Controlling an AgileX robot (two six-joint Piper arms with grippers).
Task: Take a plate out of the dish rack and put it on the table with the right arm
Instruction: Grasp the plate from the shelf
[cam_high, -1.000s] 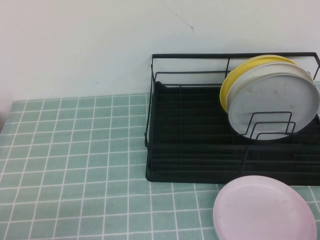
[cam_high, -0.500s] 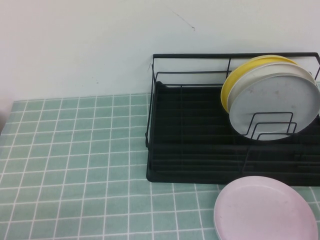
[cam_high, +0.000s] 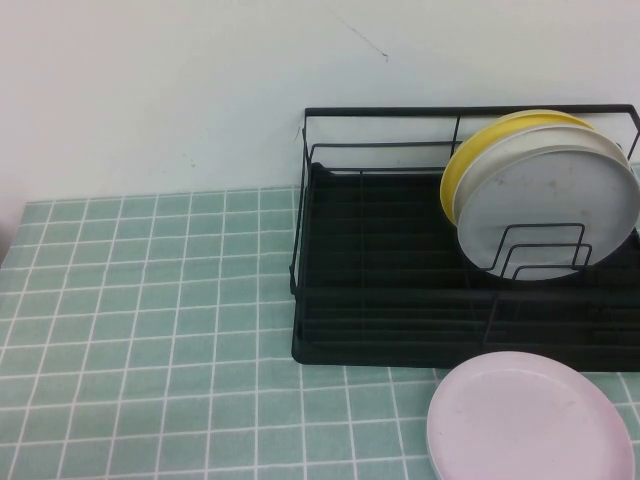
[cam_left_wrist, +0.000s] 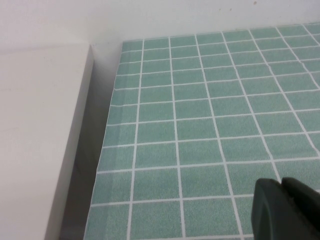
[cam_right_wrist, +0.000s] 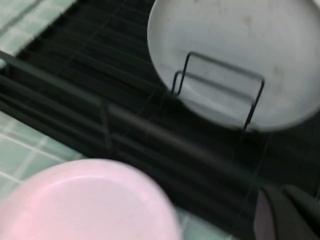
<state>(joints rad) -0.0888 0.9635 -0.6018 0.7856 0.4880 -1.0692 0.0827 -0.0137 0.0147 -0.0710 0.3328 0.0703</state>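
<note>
The grey plate (cam_high: 548, 210) stands upright in the black dish rack (cam_high: 380, 290), at its right end, leaning behind low wire dividers. It also shows in the right wrist view (cam_right_wrist: 240, 55), with the rack's slatted base (cam_right_wrist: 75, 75) under it. My right gripper (cam_right_wrist: 279, 192) is shut and empty, over the rack's front edge, well short of the grey plate. My left gripper (cam_left_wrist: 281, 186) is shut and empty above the green tiled table (cam_left_wrist: 200, 110). Neither gripper shows in the high view.
A white plate (cam_high: 500, 150) and a yellow plate (cam_high: 465, 160) stand behind the grey one. A pale pink plate (cam_high: 530, 420) lies on the table (cam_high: 150, 300) in front of the rack, also in the right wrist view (cam_right_wrist: 85, 205). A white ledge (cam_left_wrist: 40, 130) borders the table's left edge.
</note>
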